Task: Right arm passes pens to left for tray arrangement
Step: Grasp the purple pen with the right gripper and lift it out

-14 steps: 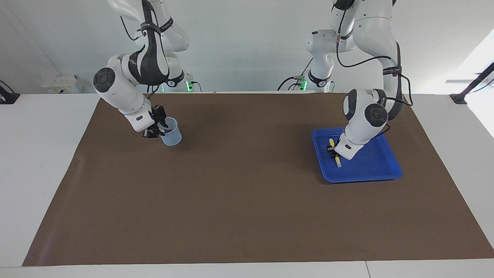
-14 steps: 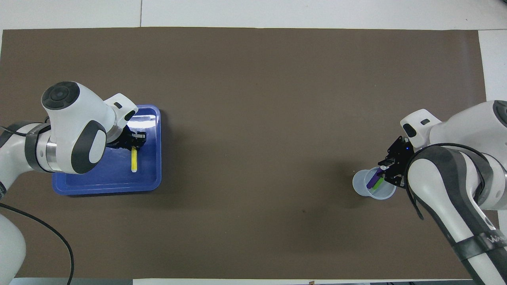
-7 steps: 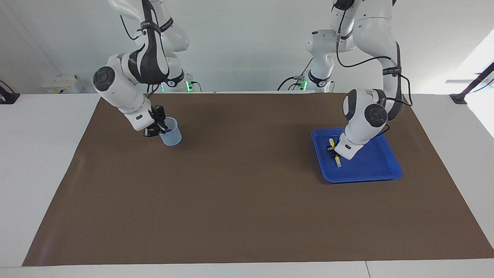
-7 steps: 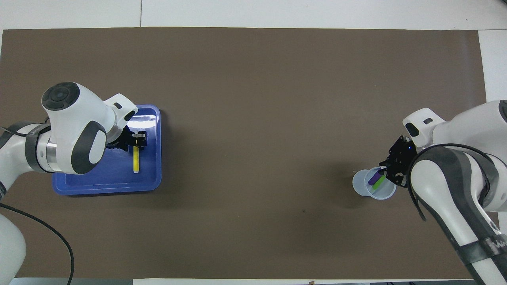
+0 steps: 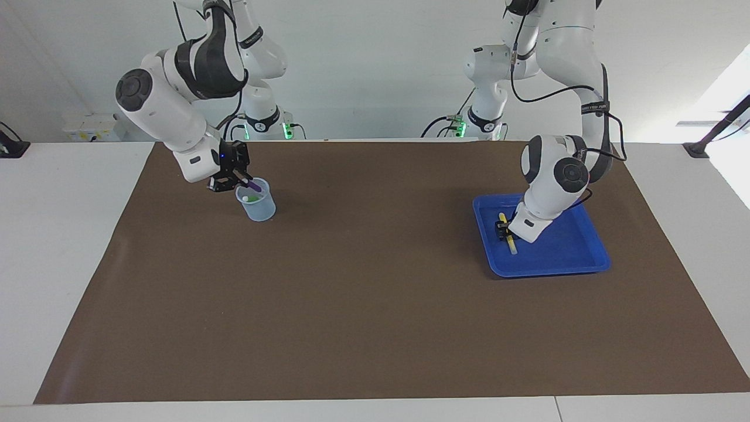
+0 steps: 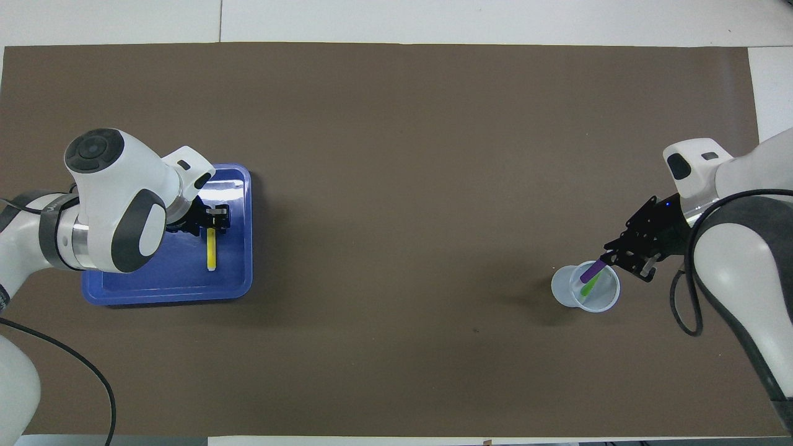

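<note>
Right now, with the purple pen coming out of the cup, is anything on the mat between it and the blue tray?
Nothing visible. The right gripper holds the purple pen over the cup; the green pen remains inside. The brown mat between cup and blue tray is bare. In the tray, the left gripper stands over the yellow pen.

**Arm bodies, both units**

We note glossy white shells on both arms, with round dark-grey caps at the joints. Left arm [image 5: 554, 176]: a thin black cable loops along it, a black band with pale lettering near the cap. Right arm [image 5: 176, 105]: a wide black-and-grey sleeve near its cap, lettered band above. Green lights glow at both bases. Both end in black gripper hardware.
</note>
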